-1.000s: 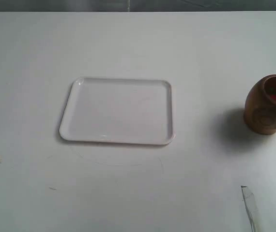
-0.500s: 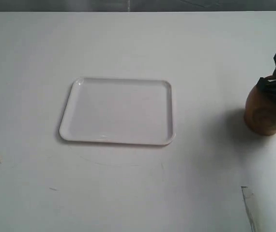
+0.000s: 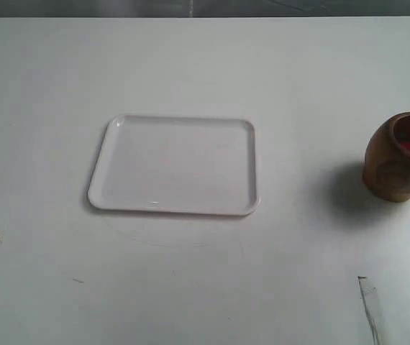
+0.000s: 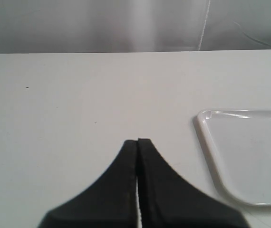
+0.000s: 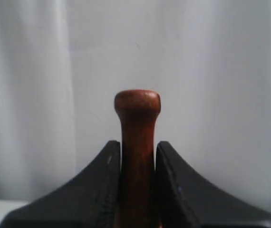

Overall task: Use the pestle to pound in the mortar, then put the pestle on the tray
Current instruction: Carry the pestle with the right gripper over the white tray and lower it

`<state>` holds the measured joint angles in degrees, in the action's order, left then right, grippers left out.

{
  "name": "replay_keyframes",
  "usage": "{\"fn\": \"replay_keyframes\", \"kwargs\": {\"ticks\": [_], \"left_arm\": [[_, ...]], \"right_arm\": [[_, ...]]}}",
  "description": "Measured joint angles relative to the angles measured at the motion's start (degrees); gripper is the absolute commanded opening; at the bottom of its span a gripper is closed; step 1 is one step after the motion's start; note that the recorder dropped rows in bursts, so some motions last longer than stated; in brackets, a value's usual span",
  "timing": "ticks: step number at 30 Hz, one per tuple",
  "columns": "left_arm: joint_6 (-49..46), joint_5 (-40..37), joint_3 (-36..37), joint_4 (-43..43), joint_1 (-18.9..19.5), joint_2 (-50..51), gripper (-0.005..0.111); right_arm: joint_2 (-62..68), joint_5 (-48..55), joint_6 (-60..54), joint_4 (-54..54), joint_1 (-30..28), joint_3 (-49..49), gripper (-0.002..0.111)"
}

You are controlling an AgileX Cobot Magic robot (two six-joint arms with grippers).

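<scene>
Well, the desk [image 3: 190, 65] is a plain white surface, scuffed with a few small marks toward its near edge, and a dull grey wall runs behind its far edge. The tray [image 3: 172, 165] lies flat around the desk's middle. The mortar [image 3: 399, 162] stands upright hard by the right edge, well apart from the tray, with its reddish inside showing. My left hand [image 4: 138, 141] hovers low over the desk on the left side, near the tray's left rim, and points toward the far edge. Its two fingers are pressed together with only a hairline between them, and they hold nothing. My right hand [image 5: 138, 145] is lifted, so its own camera sees mostly a pale, folded backdrop. It is clamped on the pestle [image 5: 137, 104]. The fingers [image 5: 111, 161] squeeze the slim neck from both sides, and the knobbed tip stands out beyond the fingertips. The thick end is hidden from me.
</scene>
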<state>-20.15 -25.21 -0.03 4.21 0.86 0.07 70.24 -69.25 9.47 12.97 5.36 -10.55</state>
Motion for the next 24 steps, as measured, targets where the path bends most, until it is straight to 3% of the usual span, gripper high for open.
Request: {"fn": "replay_keyframes", "kwargs": {"ticks": [2,6,10,13,17,22,24], "left_arm": [[0.00,0.00,0.00,0.00,0.00,0.00,0.000],[0.00,0.00,0.00,0.00,0.00,0.00,0.000],[0.00,0.00,0.00,0.00,0.00,0.00,0.000],[0.00,0.00,0.00,0.00,0.00,0.00,0.000],[0.00,0.00,0.00,0.00,0.00,0.00,0.000],[0.00,0.00,0.00,0.00,0.00,0.00,0.000],[0.00,0.00,0.00,0.00,0.00,0.00,0.000]], "right_arm": [[-5.43,1.18,5.67,5.54,0.00,-2.09,0.000],[-12.77,12.92,20.51,23.81,0.00,-11.29,0.000],[-13.07,20.99,38.42,44.73,0.19,-20.90,0.000],[-11.92,24.02,44.63,53.16,2.73,-26.15,0.000],[-9.59,33.78,40.82,58.40,10.82,-30.65,0.000],[-4.85,62.38,14.33,61.54,25.08,-36.07,0.000],[-1.67,74.02,8.57,61.77,29.88,-39.31,0.000]]}}
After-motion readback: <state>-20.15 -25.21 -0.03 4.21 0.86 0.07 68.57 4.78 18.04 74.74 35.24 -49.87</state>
